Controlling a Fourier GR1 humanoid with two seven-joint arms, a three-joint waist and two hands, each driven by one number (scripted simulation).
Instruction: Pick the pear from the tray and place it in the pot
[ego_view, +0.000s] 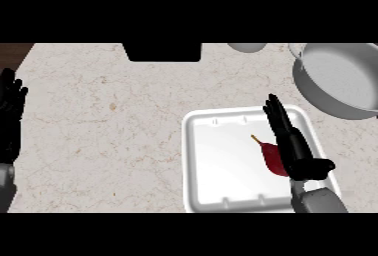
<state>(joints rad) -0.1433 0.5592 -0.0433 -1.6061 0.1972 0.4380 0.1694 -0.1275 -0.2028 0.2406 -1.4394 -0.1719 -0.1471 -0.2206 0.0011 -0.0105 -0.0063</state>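
pear (270, 156): right side hidden behind my right hand (295, 145); the rest of the red body and the stem show
my right hand: contact with the pear can't be told from this angle
tray (221, 150): right rim partly covered by my right hand and forearm; lower edge cut by the view's bottom
pot (336, 80): right side cut off by the edge
my left hand (10, 120): partly cut off at the left edge
grey object (247, 47): top cut off, can't identify
black shape (164, 51): top cut off, can't identify
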